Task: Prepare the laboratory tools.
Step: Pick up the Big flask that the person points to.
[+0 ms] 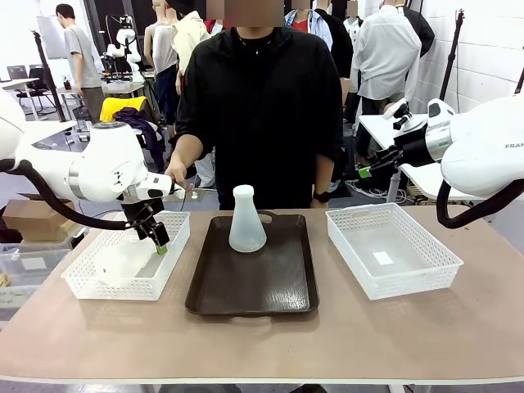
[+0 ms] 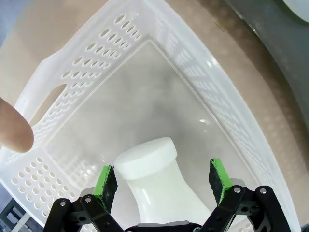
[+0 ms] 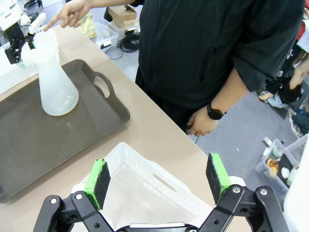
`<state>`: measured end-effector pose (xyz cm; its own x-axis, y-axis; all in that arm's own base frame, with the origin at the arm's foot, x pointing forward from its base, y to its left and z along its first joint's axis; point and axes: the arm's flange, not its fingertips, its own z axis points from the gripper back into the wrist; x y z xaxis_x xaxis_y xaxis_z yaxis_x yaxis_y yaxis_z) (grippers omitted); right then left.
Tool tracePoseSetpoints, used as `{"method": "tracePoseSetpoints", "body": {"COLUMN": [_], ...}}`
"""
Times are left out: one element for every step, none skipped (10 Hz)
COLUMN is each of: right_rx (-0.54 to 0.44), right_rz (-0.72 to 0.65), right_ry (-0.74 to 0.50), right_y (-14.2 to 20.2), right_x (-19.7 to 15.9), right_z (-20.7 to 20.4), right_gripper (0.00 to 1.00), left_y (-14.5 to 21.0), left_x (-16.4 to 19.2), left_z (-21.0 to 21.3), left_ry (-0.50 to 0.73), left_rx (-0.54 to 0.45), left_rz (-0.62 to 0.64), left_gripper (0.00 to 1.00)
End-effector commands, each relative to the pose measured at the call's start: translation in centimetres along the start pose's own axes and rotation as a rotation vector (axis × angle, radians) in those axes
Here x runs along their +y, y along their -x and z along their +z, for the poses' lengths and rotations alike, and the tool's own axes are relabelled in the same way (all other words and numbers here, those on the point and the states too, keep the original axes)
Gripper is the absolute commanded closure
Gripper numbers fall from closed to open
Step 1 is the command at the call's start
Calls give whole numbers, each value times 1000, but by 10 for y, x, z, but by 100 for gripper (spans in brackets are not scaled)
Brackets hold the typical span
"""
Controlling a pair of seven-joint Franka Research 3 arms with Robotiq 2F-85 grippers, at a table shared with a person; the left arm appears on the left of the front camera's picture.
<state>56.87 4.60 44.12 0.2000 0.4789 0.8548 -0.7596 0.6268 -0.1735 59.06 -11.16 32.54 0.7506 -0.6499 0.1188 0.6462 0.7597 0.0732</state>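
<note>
Front view: one flask (image 1: 246,219) stands upright mid-table on the dark tray (image 1: 246,286). The other flask (image 1: 121,260) lies in the left basket (image 1: 106,288) at 9 o'clock, with the left gripper (image 1: 160,241) dipped into that basket.

Left wrist view: its jaws stand wide, straddling the lying flask's neck.

Right wrist view: the right gripper (image 3: 157,181) gapes wide and empty above the right basket (image 3: 135,162), with the upright flask at 10 o'clock.
</note>
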Motion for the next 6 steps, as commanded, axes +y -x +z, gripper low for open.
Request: {"method": "tracePoseSetpoints", "body": {"right_rx": [13, 13, 13, 13, 13, 13], "right_rz": [12, 12, 12, 12, 12, 12], "right_ry": [-6, -6, -6, -6, -6, -6], "right_y": [-1, -1, -1, -1, -1, -1], "right_x": [-2, -2, -2, -2, -2, -2], "right_z": [0, 0, 0, 0, 0, 0], "right_gripper": [0, 0, 0, 0, 0, 0], "left_y": [-6, -7, -8, -7, -7, -8], "left_x": [5, 6, 7, 8, 8, 8], "left_z": [1, 1, 0, 0, 1, 2], "left_ry": [34, 25, 23, 29, 34, 24], "left_rx": [3, 3, 4, 5, -8, -5], "left_rz": [35, 34, 36, 44, 33, 31], "left_gripper": [0, 0, 0, 0, 19, 39]}}
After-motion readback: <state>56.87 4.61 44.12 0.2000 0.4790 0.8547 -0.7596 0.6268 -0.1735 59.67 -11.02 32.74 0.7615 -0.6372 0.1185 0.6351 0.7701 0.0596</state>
